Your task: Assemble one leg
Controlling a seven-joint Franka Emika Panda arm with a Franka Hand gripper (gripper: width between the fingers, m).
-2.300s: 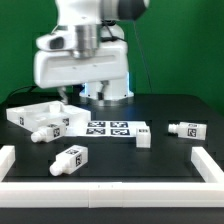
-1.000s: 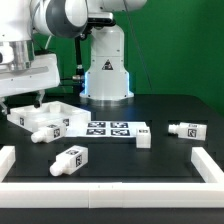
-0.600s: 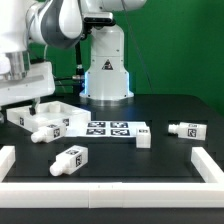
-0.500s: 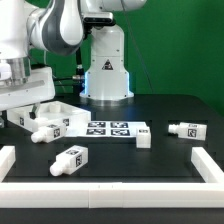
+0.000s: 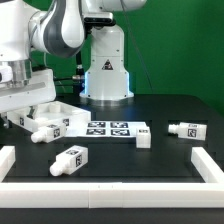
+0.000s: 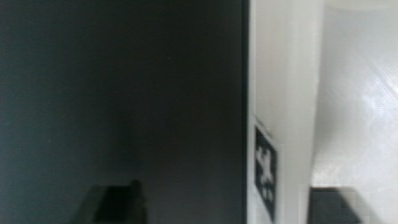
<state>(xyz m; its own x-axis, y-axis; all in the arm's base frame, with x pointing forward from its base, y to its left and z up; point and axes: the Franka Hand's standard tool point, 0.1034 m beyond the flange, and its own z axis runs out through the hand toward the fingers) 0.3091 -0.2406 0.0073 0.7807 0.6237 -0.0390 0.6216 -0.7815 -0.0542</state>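
nearest leg (image 5: 70, 158) lies loose on desk (image 5: 160, 165) behind rail (image 5: 110, 190) | second leg (image 5: 48, 128) just before panel (image 5: 55, 108) | third leg (image 5: 143, 137) at end of marker board (image 5: 108, 128), the exterior view's right | fourth leg (image 5: 187, 129) well apart, farther right | claw (image 6: 231, 208) low at panel's edge on the exterior view's left, fingers (image 6: 116, 205) spread wide, edge between them, gripping nothing

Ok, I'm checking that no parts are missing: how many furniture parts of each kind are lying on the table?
Legs: 4
Square panel: 1
Total: 5
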